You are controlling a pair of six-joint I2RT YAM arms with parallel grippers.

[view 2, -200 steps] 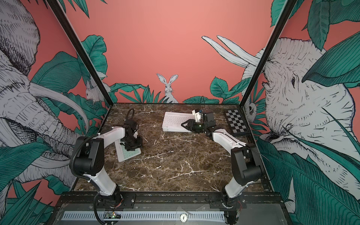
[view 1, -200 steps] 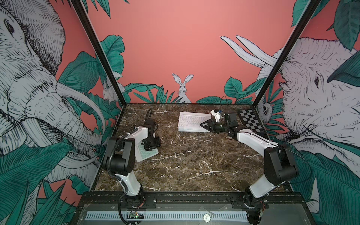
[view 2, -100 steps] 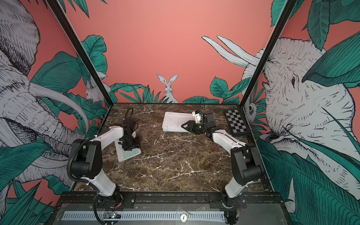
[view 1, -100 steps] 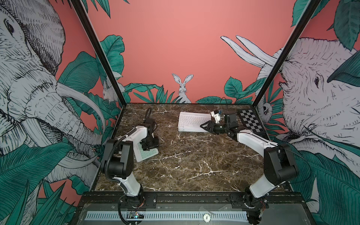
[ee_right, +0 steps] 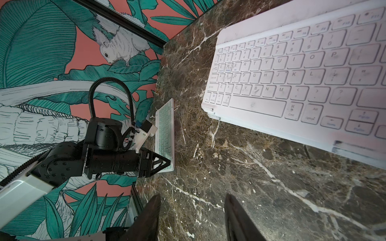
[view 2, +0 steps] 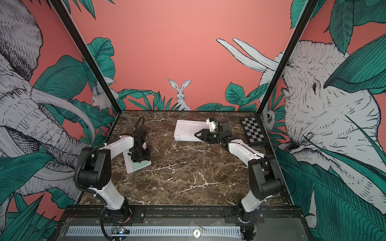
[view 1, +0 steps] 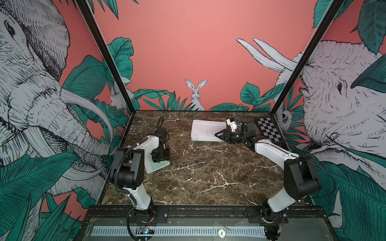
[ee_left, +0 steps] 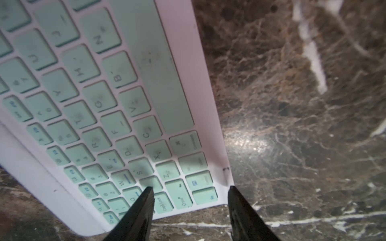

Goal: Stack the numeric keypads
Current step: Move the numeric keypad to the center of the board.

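Left wrist view: the left pincer [ee_left: 189, 187] has its jaws apart and holds nothing, tips over a corner of the green keypad [ee_left: 104, 94]. That keypad lies at the left, its long side running near to far. The stack [view 1: 207, 130] sits far and to the right, by the right pincer [view 1: 216, 135], which is also spread and empty.

On the marble table [view 1: 208, 177], the keypad stack [view 1: 205, 130] lies at 12 o'clock, near the back wall. The checkered board [view 1: 269, 130] lies at 2 o'clock, right of the stack. A single keypad [view 1: 157, 168] lies at 9 o'clock under the left gripper [view 1: 159, 157]. The right gripper [view 1: 218, 134] is at the stack's right end.
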